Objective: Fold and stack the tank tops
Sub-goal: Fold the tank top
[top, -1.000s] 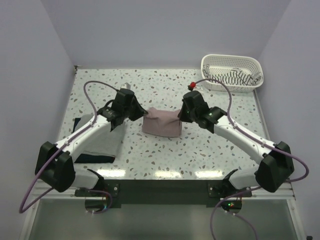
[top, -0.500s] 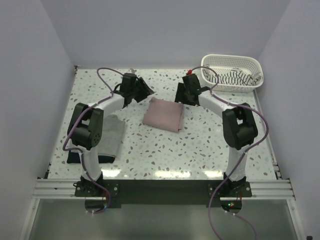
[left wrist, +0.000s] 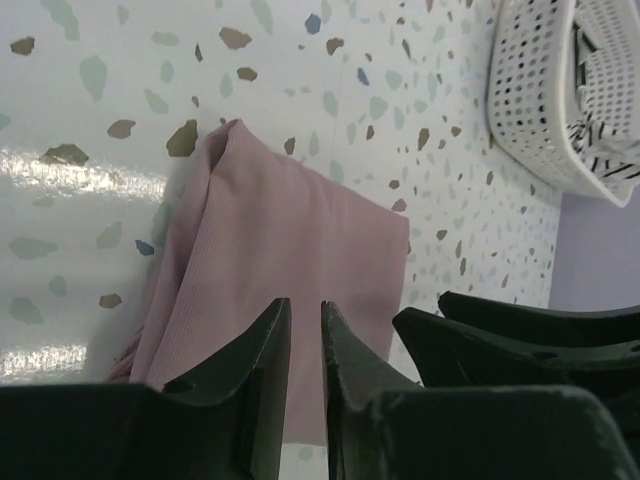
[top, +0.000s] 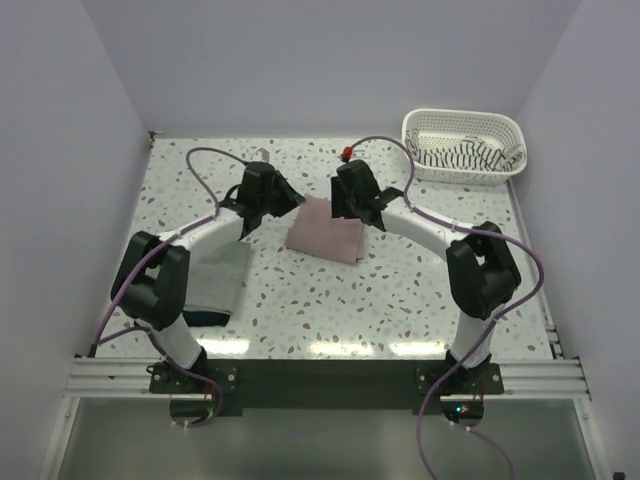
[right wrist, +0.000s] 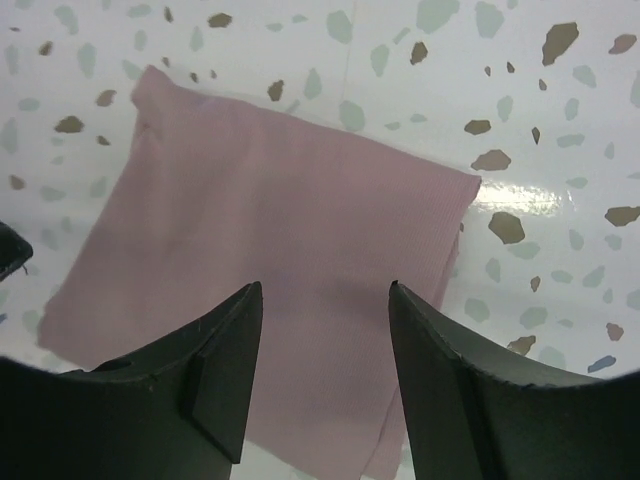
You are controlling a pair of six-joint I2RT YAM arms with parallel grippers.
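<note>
We see the pink tank top (top: 325, 232) folded into a neat rectangle. It lies flat near the ctr of the table (top: 400, 290), a bit toward the far side. Both arms reach in over it.

The left gripper (top: 290, 198) sits at the fold's far-left corner. In the left wrist view its fingers (left wrist: 265, 380) stand w/ only a thin slit between them and nothing caught in it. The pink tank top (left wrist: 290, 240) shows below. We can't tell from that angle whether the tips touch the fabric.

The right gripper (top: 345, 207) hangs over the fold's far-right edge. In the right wrist view its jaws are spread wide and empty, w/ the pink cloth (right wrist: 270, 230) plain between and beneath them.

At the near-left of the table lies the light grey tank top (top: 218, 275), folded. It rests on the dark navy tank top (top: 205, 317), whose edge pokes out on the near side. Both are well apart from the pink one.

The white basket (top: 508, 128) stands at the far-right corner, w/ the striped tank top (top: 465, 155) crumpled inside it.
</note>
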